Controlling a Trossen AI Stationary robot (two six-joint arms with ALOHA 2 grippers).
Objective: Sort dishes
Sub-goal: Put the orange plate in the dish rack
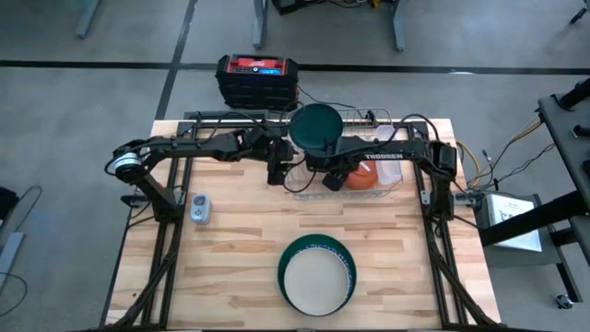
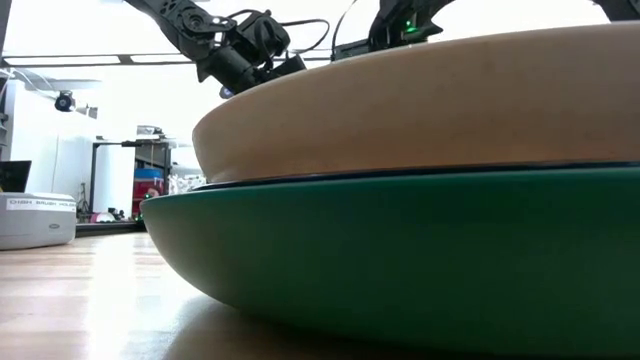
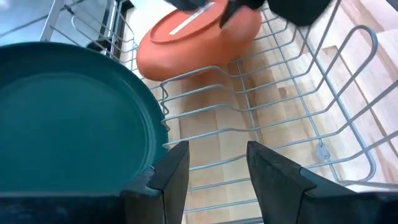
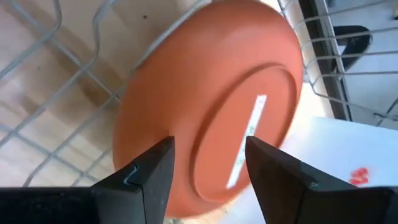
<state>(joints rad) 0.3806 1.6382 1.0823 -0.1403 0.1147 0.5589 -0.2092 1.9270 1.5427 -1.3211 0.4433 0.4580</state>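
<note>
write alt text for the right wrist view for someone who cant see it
An orange dish leans bottom-outward in a wire rack, filling most of the picture. The right gripper sits close in front of it, fingers apart and not touching it, with wooden table beneath the rack.

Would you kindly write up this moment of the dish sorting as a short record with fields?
Rack: wire rack at the table's far edge
In rack: orange dish on its edge; dark green plate upright
Front of table: green bowl with a pale bowl stacked inside
Left gripper: open, over the rack beside the green plate
Right gripper: open, at the orange dish's underside, not gripping
</note>
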